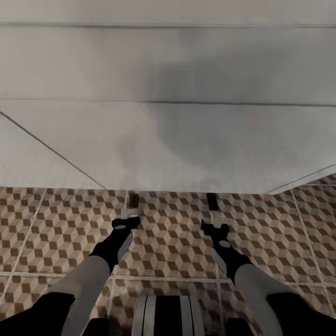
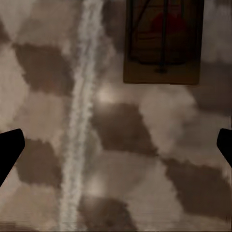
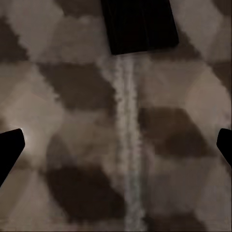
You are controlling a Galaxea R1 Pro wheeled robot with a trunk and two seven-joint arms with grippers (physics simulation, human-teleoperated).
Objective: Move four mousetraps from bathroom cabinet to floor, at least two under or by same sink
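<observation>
A wide white surface (image 1: 168, 116), probably the sink vanity's underside, hangs over the far half of the bathroom floor (image 1: 172, 242). Two mousetraps lie at its near edge: the left mousetrap (image 1: 134, 200) just beyond the left gripper (image 1: 125, 223), the right mousetrap (image 1: 213, 201) just beyond the right gripper (image 1: 214, 228). Both grippers are spread wide, empty, with bare tile around them. The traps' far ends are cut off in the wrist views
</observation>
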